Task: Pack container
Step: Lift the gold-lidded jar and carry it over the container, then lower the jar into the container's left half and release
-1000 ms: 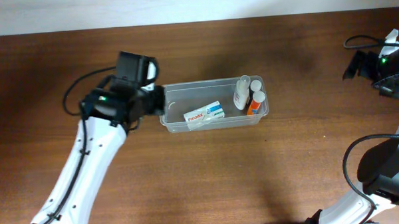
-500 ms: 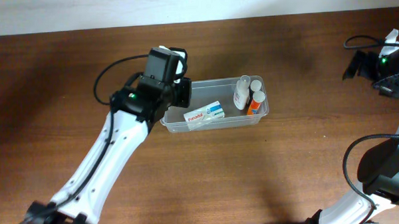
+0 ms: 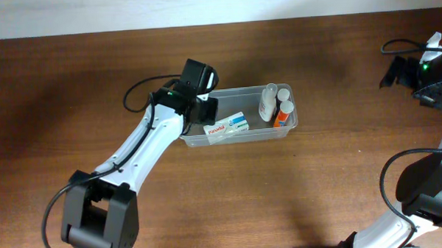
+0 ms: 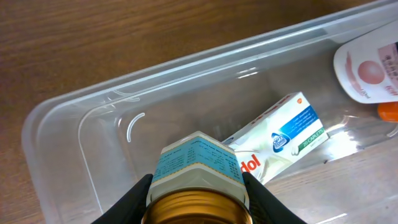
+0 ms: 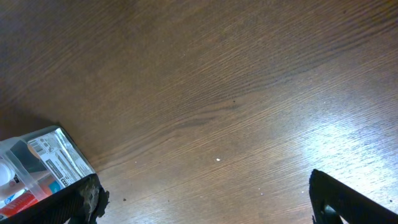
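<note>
The clear plastic container [image 3: 287,126] lies on the table's middle. It holds a white and blue box [image 3: 227,126], a white bottle [image 3: 267,102] and an orange bottle [image 3: 282,111]. My left gripper [image 3: 204,110] is over the container's left end, shut on a bottle with a light-blue label and gold cap [image 4: 198,177], held above the container's floor [image 4: 180,93] beside the box [image 4: 283,134]. My right gripper [image 3: 414,73] is open and empty at the far right edge, with bare wood between its fingers [image 5: 205,199].
A black cable [image 3: 395,46] lies near the right arm at the back right. In the right wrist view a clear box with a label [image 5: 43,165] shows at the lower left.
My left arm has swung right and forward, carrying the bottle from beside the container's left end to over its left part. The right arm has not moved.
</note>
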`<state>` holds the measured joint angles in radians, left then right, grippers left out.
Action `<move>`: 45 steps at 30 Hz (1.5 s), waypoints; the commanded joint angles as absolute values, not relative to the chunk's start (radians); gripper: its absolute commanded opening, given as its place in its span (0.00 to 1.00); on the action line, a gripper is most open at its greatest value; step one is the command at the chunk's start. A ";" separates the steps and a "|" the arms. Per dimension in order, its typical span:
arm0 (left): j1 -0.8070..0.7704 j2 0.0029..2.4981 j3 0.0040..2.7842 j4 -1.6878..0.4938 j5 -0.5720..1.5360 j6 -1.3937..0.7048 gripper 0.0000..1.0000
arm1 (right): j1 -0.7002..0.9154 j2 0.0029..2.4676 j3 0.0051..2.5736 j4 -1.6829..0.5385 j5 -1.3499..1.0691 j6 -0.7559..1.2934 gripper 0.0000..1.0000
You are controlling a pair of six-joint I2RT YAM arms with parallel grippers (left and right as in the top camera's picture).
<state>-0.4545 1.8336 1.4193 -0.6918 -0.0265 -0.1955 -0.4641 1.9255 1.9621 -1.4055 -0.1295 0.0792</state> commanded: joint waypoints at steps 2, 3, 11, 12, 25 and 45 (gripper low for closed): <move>-0.458 1.883 1.442 -0.689 -0.022 -0.190 0.26 | -0.465 1.910 1.964 -1.405 -0.135 0.086 0.98; -0.458 1.900 1.442 -0.689 -0.022 -0.190 0.26 | -0.465 1.910 1.964 -1.405 -0.134 0.086 0.98; -0.457 1.961 1.442 -0.684 -0.023 -0.190 0.27 | -0.465 1.910 1.964 -1.405 -0.135 0.086 0.98; -0.457 1.965 1.442 -0.685 -0.023 -0.190 0.27 | -0.465 1.910 1.964 -1.405 -0.135 0.086 0.98; -0.457 1.979 1.442 -0.657 -0.086 -0.190 0.38 | -0.465 1.910 1.964 -1.405 -0.135 0.086 0.98; -0.456 1.979 1.442 -0.739 -0.091 -0.224 0.39 | -0.465 1.910 1.964 -1.405 -0.135 0.086 0.98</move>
<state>-0.4553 1.9701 1.4197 -0.7246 -0.1013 -0.2073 -0.4641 1.9255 1.9621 -1.4055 -0.1295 0.0795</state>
